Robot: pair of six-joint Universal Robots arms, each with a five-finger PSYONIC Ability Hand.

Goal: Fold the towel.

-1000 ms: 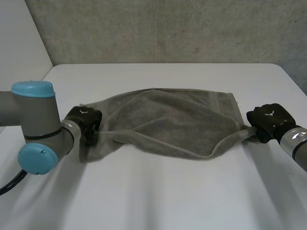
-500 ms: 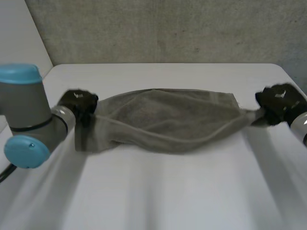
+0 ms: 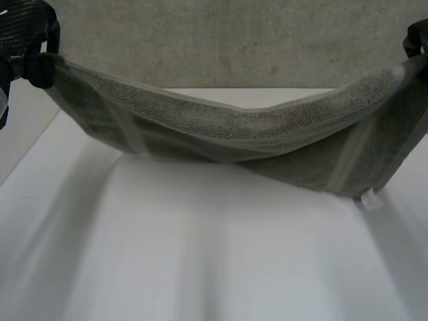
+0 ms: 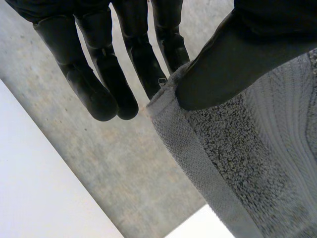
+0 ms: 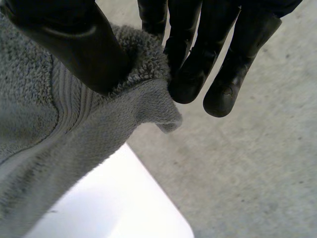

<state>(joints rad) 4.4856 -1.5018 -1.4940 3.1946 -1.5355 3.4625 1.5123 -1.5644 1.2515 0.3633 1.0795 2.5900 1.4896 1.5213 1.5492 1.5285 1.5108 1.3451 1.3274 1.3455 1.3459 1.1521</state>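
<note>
1. Grey terry-cloth towel (image 3: 221, 130) hangs above the white table (image 3: 200, 261), strung between both hands. Its middle sags toward the table, and I cannot tell if it touches.
2. Left hand (image 4: 237, 64): the thumb pinches a hemmed corner against one finger. The other fingers are straight.
3. Right hand (image 5: 79, 44): thumb and fingers pinch the opposite corner, with cloth bunched there.
4. My read is that it's soft, limp and light. The pile grips, so a slip is unlikely.
5. The hemmed corners are the best hold. Tension between them should lift the sag off the table.
</note>
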